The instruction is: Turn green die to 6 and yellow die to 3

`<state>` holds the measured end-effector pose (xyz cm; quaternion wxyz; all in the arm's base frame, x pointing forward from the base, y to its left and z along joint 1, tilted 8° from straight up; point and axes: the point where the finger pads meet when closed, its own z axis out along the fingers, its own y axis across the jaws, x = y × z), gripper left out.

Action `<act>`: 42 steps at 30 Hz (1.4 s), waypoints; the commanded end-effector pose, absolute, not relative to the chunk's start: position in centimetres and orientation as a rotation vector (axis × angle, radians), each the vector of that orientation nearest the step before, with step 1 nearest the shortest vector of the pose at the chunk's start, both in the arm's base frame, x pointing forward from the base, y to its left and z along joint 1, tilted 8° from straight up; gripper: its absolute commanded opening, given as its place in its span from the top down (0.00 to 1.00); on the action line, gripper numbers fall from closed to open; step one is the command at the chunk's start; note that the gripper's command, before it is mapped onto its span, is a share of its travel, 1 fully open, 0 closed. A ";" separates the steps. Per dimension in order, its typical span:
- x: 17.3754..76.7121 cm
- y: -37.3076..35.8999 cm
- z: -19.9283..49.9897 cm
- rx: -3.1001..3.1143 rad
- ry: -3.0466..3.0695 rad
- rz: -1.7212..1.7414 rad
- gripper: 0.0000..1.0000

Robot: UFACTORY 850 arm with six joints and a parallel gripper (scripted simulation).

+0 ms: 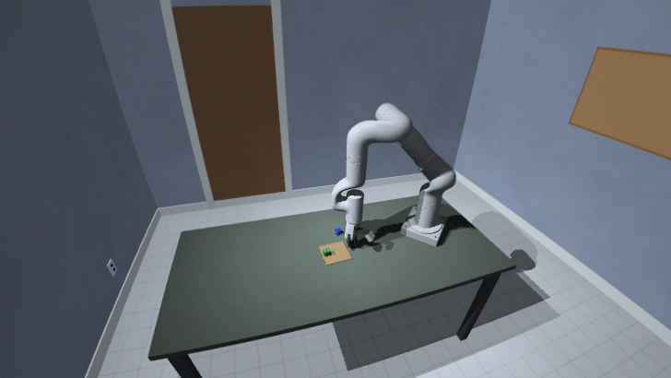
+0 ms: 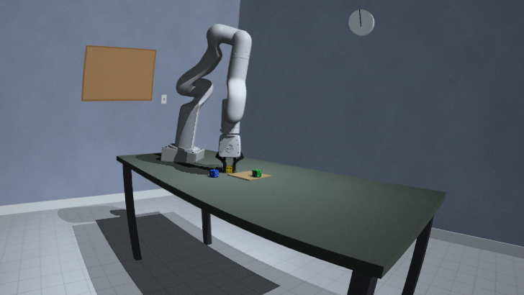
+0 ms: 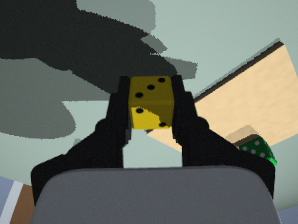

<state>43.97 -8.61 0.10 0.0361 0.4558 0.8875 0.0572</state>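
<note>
My gripper points down and is shut on the yellow die, low at the table beside the mat. I cannot tell whether that die touches the table. In the wrist view its darker side face shows 3; the lower, partly lit face, seemingly the top, shows 2. The green die sits on the mat; a side face shows several pips, and its top number is unreadable. The blue die stands on the table off the mat; its top number is unreadable.
The dark green table carries the dice, the mat and the arm's base. The arm's shadow falls across the table near the base. The mat's nearest edge lies close beside one finger.
</note>
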 end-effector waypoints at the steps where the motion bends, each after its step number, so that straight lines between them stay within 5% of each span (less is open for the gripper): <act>1: 44.0 -8.6 0.1 1.399 2.725 0.176 0.73; 42: 43.5 -9.0 4.9 1.399 2.725 0.176 0.73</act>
